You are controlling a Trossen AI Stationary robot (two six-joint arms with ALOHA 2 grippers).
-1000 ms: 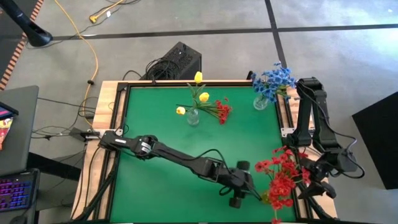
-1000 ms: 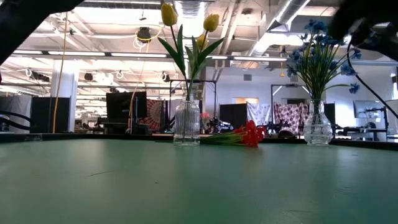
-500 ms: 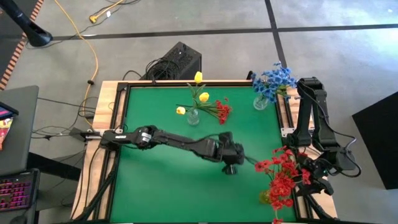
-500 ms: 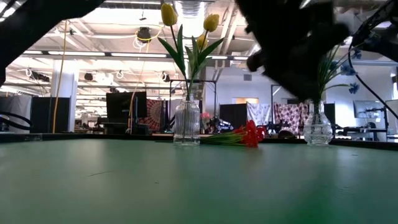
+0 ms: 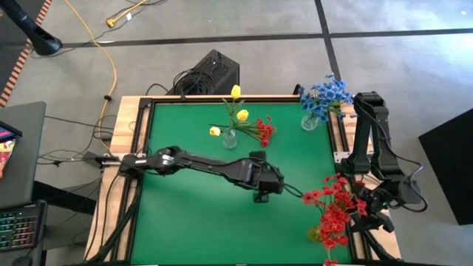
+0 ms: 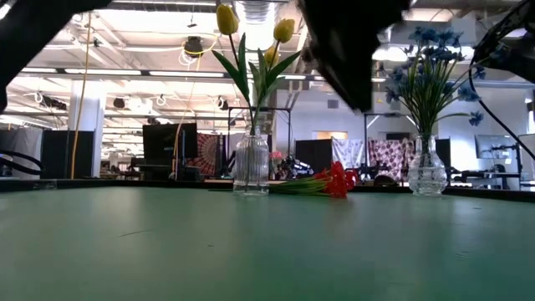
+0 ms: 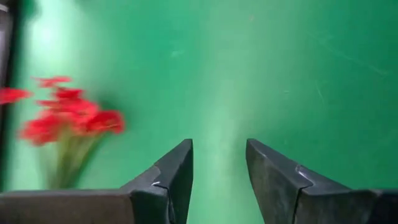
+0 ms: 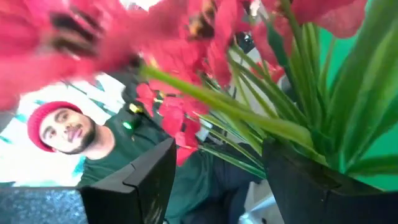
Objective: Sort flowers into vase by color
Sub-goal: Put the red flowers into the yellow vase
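Observation:
Yellow flowers stand in a glass vase (image 5: 229,137) (image 6: 251,163) at the far middle of the table. A red sprig (image 5: 263,131) (image 6: 331,181) lies flat on the green table beside it. Blue flowers fill a vase (image 5: 313,118) (image 6: 427,171) at the far right. A big bunch of red flowers (image 5: 336,210) stands in a vase (image 5: 317,235) at the near right corner. My left gripper (image 5: 261,196) (image 7: 217,168) hangs open and empty over the table's middle. My right gripper (image 5: 367,220) (image 8: 217,180) stands open beside the red bunch, with green stems (image 8: 249,115) running across the gap between its fingers. My right gripper comes level at the red bunch, with stems (image 8: 292,130) between and above its fingers. I cannot tell whether a finger touches them.
The table has a raised black frame (image 5: 131,148). A person in a red cap (image 8: 59,130) shows beyond the red flowers in the right wrist view. Bare green surface (image 5: 185,222) lies on the near left.
My left gripper has drawn away from the red vase at the near right corner, moving toward the table's middle, leftward and toward the far edge. It has also tipped to point more steeply down. The flowers and vases stay where they were.

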